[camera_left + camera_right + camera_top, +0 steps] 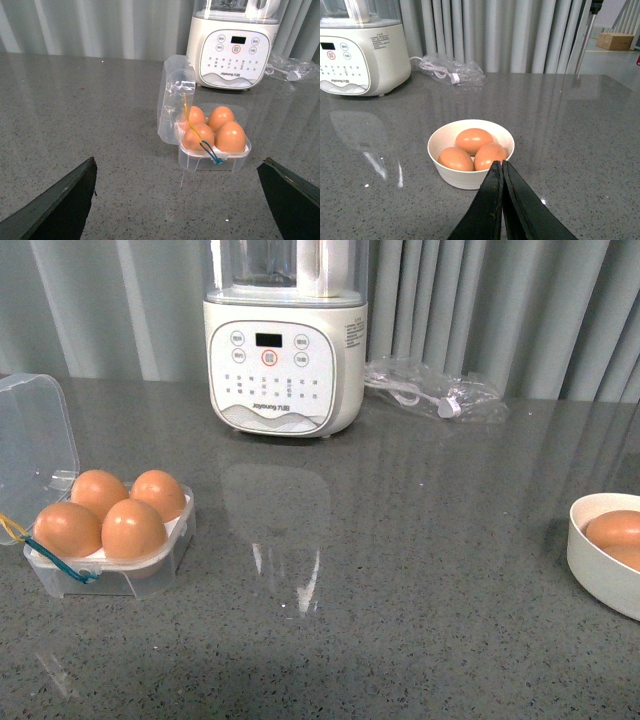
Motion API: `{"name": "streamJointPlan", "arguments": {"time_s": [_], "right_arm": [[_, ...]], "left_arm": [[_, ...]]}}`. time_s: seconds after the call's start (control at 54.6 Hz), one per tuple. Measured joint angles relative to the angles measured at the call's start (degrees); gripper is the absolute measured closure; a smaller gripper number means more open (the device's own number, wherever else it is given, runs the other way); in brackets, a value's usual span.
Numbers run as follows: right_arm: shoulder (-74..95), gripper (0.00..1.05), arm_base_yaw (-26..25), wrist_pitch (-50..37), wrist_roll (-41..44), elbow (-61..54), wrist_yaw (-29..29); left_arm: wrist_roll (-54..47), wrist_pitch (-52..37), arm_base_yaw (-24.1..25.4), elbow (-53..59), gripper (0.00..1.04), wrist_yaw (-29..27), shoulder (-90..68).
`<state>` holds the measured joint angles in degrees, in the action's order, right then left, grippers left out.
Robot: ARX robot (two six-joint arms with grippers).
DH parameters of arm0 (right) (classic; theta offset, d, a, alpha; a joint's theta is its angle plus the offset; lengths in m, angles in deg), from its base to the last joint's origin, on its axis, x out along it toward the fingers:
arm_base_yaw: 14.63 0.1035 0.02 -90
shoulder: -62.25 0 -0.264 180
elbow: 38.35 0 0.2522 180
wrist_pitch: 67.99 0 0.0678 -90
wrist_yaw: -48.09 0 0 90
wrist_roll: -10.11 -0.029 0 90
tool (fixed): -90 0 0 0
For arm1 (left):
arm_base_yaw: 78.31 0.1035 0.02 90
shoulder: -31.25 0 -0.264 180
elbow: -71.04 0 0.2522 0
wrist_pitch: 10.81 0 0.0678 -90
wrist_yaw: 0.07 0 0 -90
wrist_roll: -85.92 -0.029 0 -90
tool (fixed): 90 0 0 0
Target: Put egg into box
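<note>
box [120, 578] already full with four eggs [133, 528]; left pincer [178, 160] wide, right pincer [501, 163] closed, empty; keep both clear, no more loading.

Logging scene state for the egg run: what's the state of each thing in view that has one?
box: lid open, all four cells hold eggs
bowl: holds three loose eggs
left gripper: open, empty
right gripper: shut, empty
</note>
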<state>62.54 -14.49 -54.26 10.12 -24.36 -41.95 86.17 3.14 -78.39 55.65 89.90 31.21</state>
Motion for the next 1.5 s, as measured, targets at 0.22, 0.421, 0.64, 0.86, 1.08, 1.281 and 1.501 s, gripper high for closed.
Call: {"name": "streamJointPlan", "arguments": {"time_s": [0.22,0.421,0.64,0.86,1.08,1.281,1.501], "right_arm": [[-0.02,0.70,0.00,0.00,0.02,0.00,0.00],[-0.02,0.27,0.00,0.00,0.02,0.00,0.00],[-0.02,0.08,0.00,0.00,0.00,0.00,0.02],[0.00,0.07,0.00,0.02,0.00,0.00,0.09],[-0.02,0.07,0.00,0.02,0.00,0.00,0.00],[-0.02,0.07,0.00,0.02,0.00,0.00,0.00],[-0.02,0.07,0.00,0.02,0.00,0.00,0.00]], "left_arm": [[0.00,0.00,0.00,0.00,0.07,0.00,0.02],[0.00,0.00,0.00,0.00,0.07,0.00,0.02],[5.05,9.68,-3.96,-3.26,0.07,-12.22,-5.11],[20.20,22.36,-8.15,-9.55,0.07,-29.48,-15.15],[17.49,9.33,-1.25,-13.88,0.07,-18.69,-25.35],[11.54,-4.68,6.34,-21.44,0.07,-9.66,-43.30],[7.21,-10.36,8.98,-29.09,0.07,-4.81,-56.19]]}}
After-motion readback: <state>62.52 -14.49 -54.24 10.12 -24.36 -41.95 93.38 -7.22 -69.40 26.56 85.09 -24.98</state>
